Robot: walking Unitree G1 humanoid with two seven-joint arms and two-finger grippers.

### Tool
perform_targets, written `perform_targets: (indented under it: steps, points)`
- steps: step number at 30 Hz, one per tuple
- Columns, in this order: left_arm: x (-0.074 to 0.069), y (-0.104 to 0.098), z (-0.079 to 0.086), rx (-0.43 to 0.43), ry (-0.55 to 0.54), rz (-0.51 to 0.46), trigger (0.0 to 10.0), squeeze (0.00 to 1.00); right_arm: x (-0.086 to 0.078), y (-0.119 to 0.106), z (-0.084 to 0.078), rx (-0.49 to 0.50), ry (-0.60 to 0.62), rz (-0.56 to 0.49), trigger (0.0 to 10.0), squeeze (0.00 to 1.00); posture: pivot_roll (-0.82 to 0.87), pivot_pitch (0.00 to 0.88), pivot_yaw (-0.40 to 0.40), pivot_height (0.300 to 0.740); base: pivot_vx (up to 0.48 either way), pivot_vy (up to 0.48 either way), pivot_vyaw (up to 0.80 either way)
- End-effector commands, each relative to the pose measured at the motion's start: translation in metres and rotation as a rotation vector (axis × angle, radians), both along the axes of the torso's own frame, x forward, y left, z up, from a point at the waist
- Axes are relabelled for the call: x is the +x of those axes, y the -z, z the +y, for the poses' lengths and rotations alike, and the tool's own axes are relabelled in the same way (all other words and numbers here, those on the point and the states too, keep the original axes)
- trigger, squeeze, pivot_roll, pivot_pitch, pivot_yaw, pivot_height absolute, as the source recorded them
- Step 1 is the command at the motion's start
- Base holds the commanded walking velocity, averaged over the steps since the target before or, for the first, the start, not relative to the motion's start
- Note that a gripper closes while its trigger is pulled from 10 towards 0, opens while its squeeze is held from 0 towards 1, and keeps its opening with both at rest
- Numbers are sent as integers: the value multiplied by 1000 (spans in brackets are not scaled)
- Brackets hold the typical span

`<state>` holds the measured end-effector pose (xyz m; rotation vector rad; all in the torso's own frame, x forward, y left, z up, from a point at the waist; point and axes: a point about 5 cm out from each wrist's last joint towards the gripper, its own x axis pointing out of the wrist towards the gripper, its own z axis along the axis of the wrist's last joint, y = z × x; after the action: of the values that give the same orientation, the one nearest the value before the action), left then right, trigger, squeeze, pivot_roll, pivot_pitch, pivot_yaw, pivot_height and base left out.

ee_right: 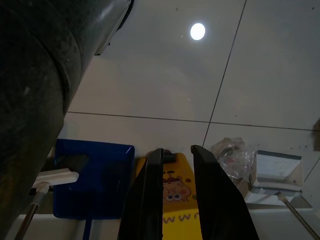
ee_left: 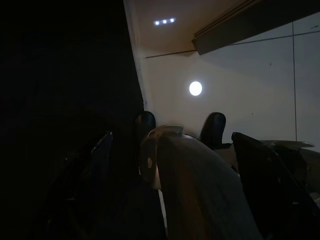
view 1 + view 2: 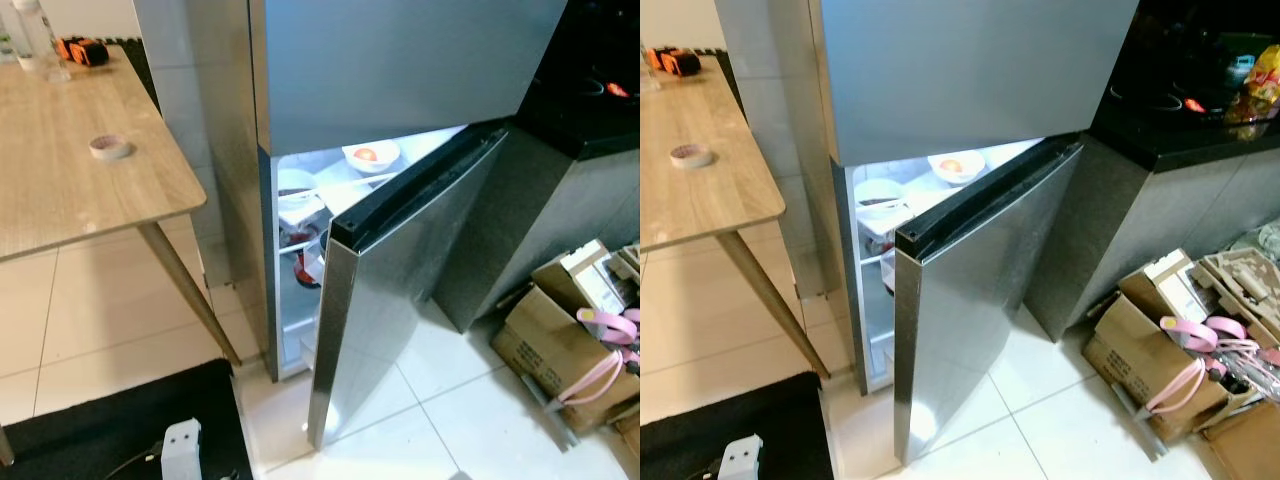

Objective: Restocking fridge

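Steel, brushed and grey, skins the fridge [image 3: 400, 70], whose lower door [image 3: 400, 270] stands ajar over glossy white floor tiles [image 3: 440, 400]. Inside on the lit shelves sit round white bowls [image 3: 372, 156], one holding something red. Crumpled cardboard boxes [image 3: 560, 340] lie to the right; a wood-grain surface [image 3: 70, 160] carrying a tape roll [image 3: 110, 147] stands left. The right tool [image 1: 175, 165] hangs over tiles, its fingers slightly parted around nothing, beside a blue dustpan [image 1: 95, 180]. The left tool [image 2: 180, 130] hangs in shade, its grip unclear.
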<state>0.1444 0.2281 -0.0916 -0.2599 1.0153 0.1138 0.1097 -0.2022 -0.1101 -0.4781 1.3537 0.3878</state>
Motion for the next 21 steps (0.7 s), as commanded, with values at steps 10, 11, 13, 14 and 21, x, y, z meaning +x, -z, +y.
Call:
perform_targets:
  steps: [10,11,13,14,21]
  points:
    - [32,-15,5,1,-72,-128,10000,0,1,-1,-1,-5,-7,-2,10000,0,-9,0,-57,740,0,-96,0]
    - [41,-20,5,-9,-76,-167,10000,0,1,0,-1,-5,-8,-2,10000,0,-9,0,-57,740,0,0,0]
    - [61,-32,7,-19,-83,-256,10000,0,0,0,-1,-6,-11,-2,10000,0,-10,0,-56,740,0,0,0]
    - [67,-36,9,-17,-87,-284,10000,0,0,0,-1,-6,-11,-2,10000,0,-10,0,-56,740,0,0,0]
    - [103,-72,35,-43,-253,-504,0,0,0,0,-1,-6,-15,-1,10000,0,-4,0,-55,740,0,0,0]
